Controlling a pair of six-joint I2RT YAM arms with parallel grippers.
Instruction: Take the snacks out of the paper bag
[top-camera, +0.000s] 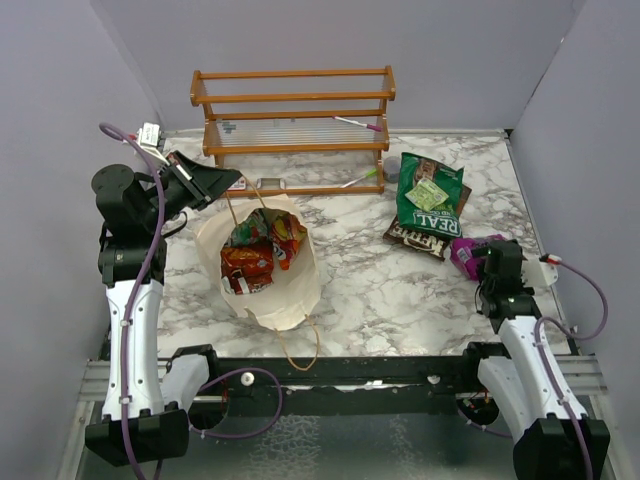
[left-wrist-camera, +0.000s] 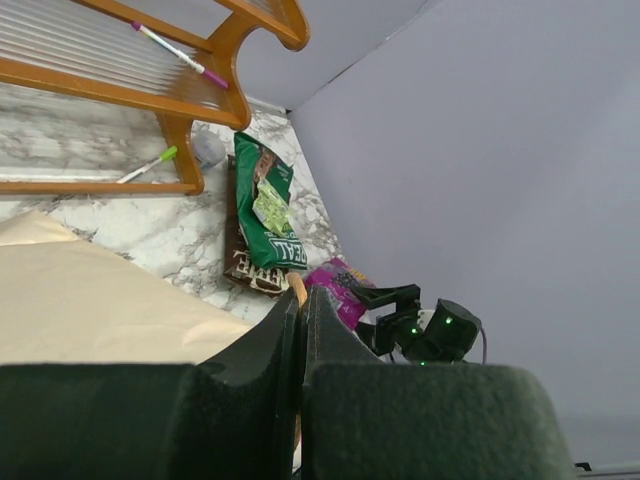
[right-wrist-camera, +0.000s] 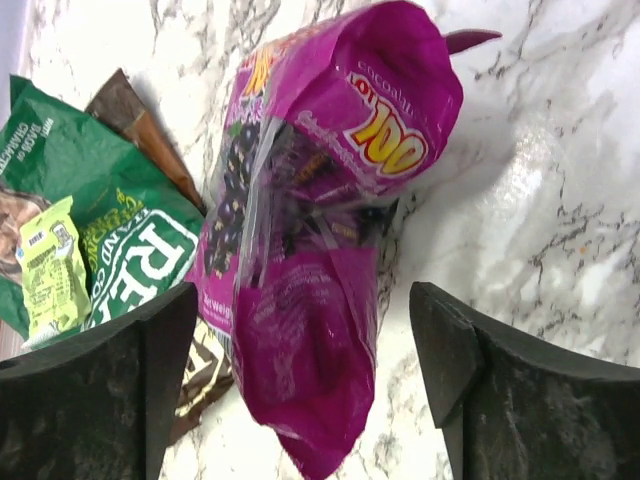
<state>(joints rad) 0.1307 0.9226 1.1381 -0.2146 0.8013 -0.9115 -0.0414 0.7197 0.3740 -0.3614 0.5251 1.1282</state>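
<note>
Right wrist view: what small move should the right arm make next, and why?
Probably lift the right gripper clear and swing toward the paper bag. The jaws stand open astride the purple-magenta packet, which lies on the table beside the green packet, while orange-red packets sit inside the bag.

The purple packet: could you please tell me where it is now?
The purple packet lies on the right of the table in the top view, just right of the green packet and brown packet, between the fingers of the open right gripper.

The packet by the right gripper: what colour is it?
The packet is purple-magenta, clearest in the right wrist view.
</note>
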